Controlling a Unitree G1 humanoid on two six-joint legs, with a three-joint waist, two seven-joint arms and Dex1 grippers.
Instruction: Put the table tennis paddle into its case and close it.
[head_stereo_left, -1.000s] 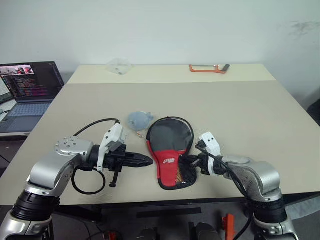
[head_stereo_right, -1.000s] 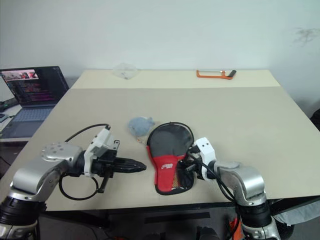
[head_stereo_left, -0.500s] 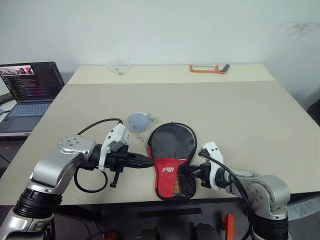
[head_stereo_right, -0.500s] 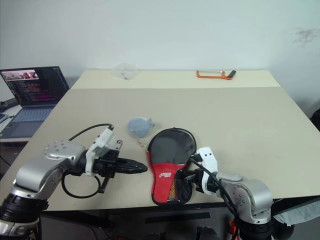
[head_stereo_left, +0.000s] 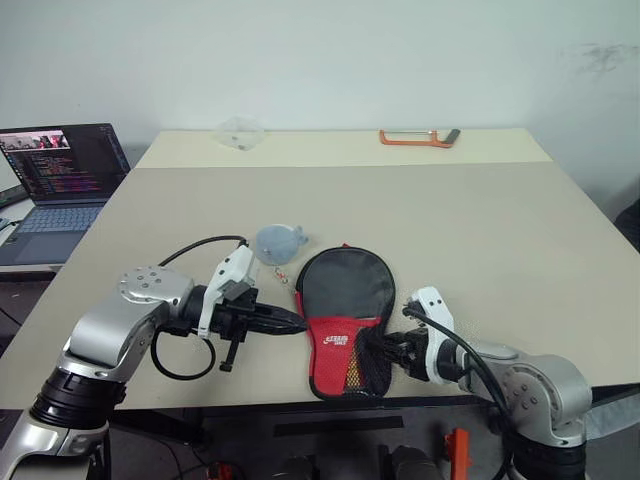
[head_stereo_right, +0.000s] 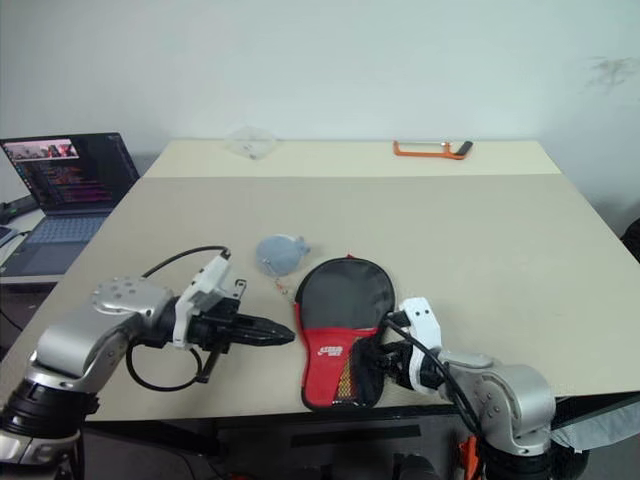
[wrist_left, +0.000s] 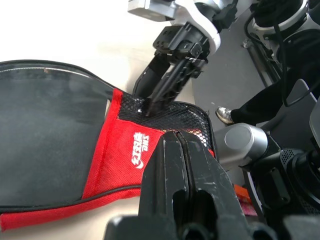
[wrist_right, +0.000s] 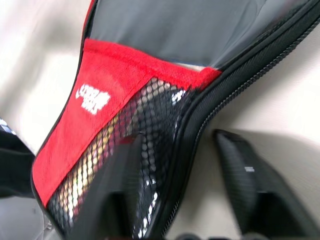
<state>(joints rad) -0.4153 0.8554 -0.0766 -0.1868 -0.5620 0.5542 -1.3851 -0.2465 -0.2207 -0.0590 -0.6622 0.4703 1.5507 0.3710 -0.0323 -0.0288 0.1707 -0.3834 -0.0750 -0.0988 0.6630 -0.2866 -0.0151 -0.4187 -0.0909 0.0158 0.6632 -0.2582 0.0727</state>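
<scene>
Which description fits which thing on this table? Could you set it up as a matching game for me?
Things:
1. black and red paddle-shaped fabric case
2. orange-framed hand saw
3. open black laptop
4. round grey-blue pouch

Descriptions:
A. far edge of the table
B. off the table's left side
C. between the two arms
D. just beyond the case

Pairs: 1-C, 2-A, 3-B, 4-D

case (wrist_right: 150, 75): red panel, mesh; right gripper (wrist_right: 185, 190): fingers apparently spread beside zip
</scene>
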